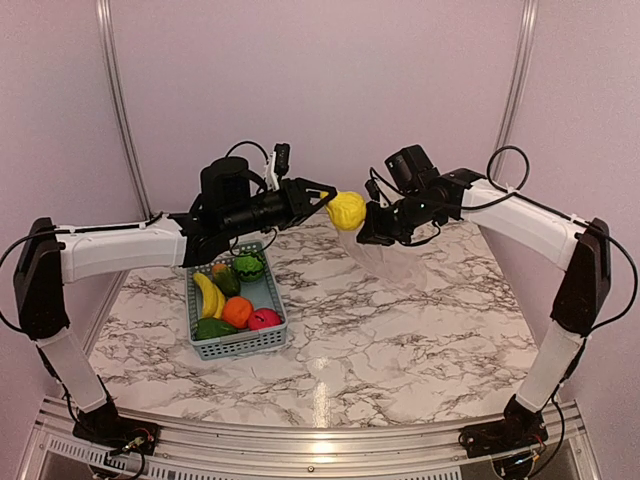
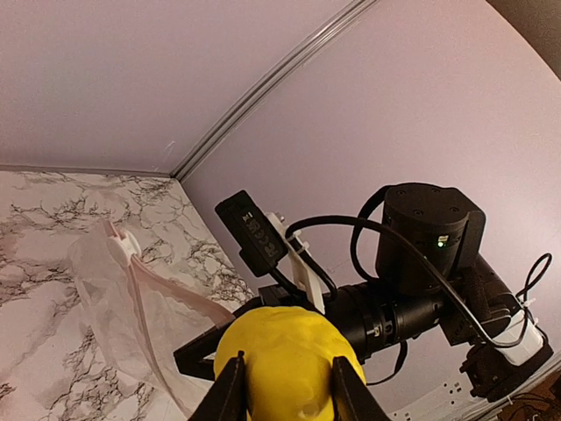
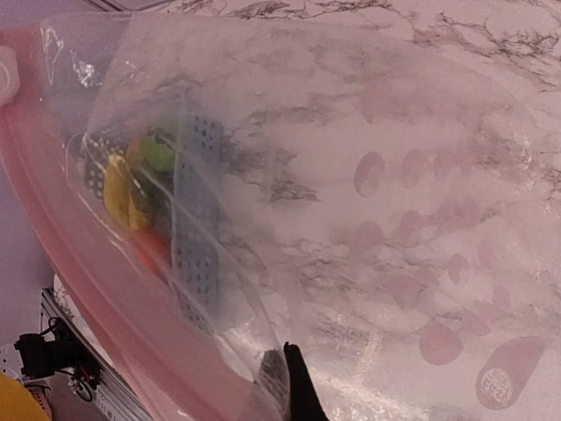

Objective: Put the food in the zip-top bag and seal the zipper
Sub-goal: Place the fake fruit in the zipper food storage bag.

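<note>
Yellow plastic, round and knobbly: a toy fruit [image 1: 347,211] sits pinched between the two fingers of the left gripper [image 1: 333,204]. It is held well above the marble-patterned table [image 1: 400,340] and just beside the mouth of the zip-top bag [image 1: 398,262]. The right gripper [image 1: 372,226] is clamped tight on the bag's upper edge, so the clear film hangs from it towards the tabletop.

The left wrist view shows the zipper [image 2: 156,303], a pinkish-white strip, bowing open to the left of the fruit, with its slider tab [image 2: 123,241] at the far end. The rest of the food lies in the grey-blue mesh basket [image 1: 240,346] near the left arm: bananas [image 1: 208,295], an orange piece [image 1: 237,311], a red piece [image 1: 265,319] and green pieces [image 1: 215,328]. No piece can be seen inside the bag.

The fruit looks hard, light and slick, and is likely to squirt from such narrow fingers unless gripped across its middle. The bag looks thin, limp and crinkly. It would probably sag shut unless taken by the stiffer strip at its mouth, which is the surest hold.

Rows of pale pink ovals are printed on the film, with a round emblem [image 3: 501,379] in one corner, its lettering too blurred to read.
</note>
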Tool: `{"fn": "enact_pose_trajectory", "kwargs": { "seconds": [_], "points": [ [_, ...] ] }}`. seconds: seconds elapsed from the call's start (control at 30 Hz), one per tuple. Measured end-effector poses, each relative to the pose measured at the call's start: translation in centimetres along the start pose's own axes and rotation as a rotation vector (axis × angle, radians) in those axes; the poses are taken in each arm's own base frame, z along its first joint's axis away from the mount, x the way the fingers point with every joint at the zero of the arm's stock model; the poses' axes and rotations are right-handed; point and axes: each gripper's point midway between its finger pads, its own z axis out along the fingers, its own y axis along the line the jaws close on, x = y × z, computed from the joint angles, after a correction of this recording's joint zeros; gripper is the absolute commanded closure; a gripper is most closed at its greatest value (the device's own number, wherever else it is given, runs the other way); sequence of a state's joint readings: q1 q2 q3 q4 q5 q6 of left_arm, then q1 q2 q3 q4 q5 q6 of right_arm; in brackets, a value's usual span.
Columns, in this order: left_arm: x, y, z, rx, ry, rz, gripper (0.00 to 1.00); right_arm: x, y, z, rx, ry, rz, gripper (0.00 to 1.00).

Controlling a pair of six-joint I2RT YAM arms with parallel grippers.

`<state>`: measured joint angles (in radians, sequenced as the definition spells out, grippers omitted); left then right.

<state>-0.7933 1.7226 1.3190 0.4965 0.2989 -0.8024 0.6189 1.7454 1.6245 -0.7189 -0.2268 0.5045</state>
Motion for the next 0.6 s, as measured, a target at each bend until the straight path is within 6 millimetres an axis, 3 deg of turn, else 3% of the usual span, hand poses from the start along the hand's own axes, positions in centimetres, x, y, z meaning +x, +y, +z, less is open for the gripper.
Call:
{"fn": "enact_pose_trajectory", "kwargs": {
  "seconds": [0.13, 0.37, 0.6],
  "points": [
    [0.0, 1.2, 0.0, -0.054, -0.014, 0.013, 0.95, 0.0, 0.0, -0.1, 0.0, 0.001, 0.008, 1.0],
    [3.1, 6.2, 0.2, -0.218, 0.053, 0.01, 0.96, -0.4, 0.8, -1.5, -0.019, -0.027, 0.009, 1.0],
    [4.3, 8.9, 0.4, -0.337, 0.071, 0.007, 0.96, -0.5, 1.0, -1.9, -0.025, -0.035, 0.012, 1.0]
  ]
}}
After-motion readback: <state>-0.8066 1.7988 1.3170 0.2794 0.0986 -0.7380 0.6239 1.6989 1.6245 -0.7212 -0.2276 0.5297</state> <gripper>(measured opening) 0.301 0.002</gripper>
